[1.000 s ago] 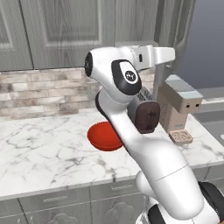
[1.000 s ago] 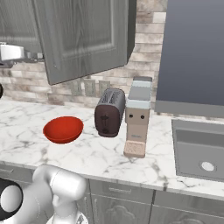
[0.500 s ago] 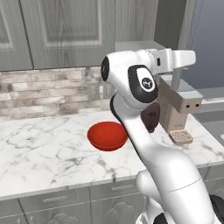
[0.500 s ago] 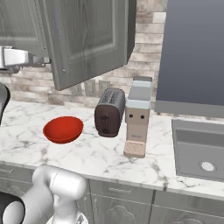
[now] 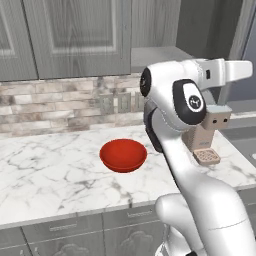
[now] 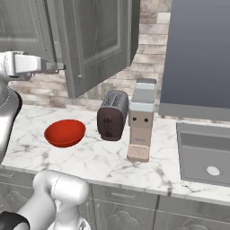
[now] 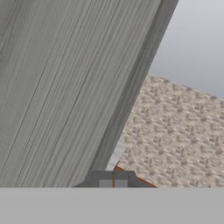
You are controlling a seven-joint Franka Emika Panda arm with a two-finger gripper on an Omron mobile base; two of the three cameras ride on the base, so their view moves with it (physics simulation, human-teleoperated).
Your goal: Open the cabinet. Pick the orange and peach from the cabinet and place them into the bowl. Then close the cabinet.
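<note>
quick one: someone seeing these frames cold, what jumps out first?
Probably the cabinet door, swung out over the counter, with the shut gripper at its edge. Next, the glossy red bowl sitting empty on the marble counter, left of the toaster and the beige coffee machine. The big white arm dominates the left base view.

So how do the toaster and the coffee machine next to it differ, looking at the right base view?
The dark rounded toaster is squat and glossy brown-black, while the boxy beige coffee machine with a grey top stands taller and narrower. The toaster sits nearer the glossy red bowl; the coffee machine sits nearer the sink. The coffee machine has a drip tray jutting forward at its base; the toaster has none. Both stand upright on the white marble counter.
</note>
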